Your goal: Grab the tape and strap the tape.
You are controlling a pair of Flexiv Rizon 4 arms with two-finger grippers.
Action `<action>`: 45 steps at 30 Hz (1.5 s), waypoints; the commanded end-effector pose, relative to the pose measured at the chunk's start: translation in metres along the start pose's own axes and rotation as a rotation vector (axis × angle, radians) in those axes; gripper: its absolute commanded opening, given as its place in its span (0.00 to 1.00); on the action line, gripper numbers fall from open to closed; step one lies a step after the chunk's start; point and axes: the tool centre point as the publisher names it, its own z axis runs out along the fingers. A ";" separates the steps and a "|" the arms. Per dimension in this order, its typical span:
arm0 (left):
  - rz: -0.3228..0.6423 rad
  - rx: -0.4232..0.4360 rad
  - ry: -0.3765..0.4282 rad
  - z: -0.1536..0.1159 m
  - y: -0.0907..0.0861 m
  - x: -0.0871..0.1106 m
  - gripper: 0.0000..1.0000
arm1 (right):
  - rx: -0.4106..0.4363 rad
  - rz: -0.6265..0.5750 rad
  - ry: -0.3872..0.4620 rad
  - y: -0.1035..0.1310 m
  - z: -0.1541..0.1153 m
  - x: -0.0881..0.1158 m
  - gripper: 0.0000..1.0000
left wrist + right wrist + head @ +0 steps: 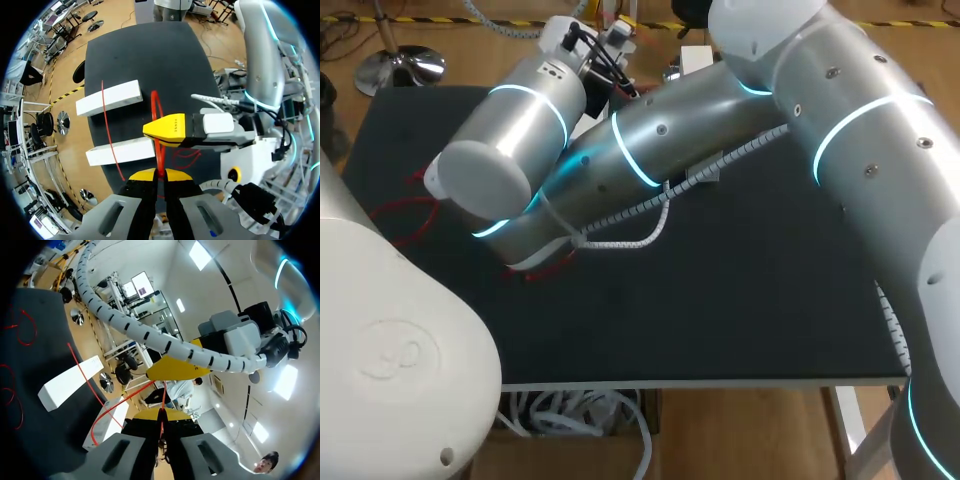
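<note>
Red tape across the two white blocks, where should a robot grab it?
Probably the stretch of red tape bridging the gap between the white blocks, coming down from above with one finger on each side. There it seems raised off the table, so fingertips can close around such a thin line.

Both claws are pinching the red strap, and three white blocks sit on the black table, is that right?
Not three. The left wrist view shows only two on the black table: the far white block and the near white block. The left claw and right claw do each pinch the red strap.
</note>
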 end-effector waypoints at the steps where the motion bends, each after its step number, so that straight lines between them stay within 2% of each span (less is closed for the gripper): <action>1: 0.001 0.000 -0.002 0.001 0.000 0.001 0.00 | 0.002 -0.001 -0.001 0.002 -0.001 -0.001 0.00; 45: 0.001 0.000 -0.002 0.001 0.000 0.001 0.00 | -0.051 -0.005 0.015 0.022 -0.005 0.004 0.00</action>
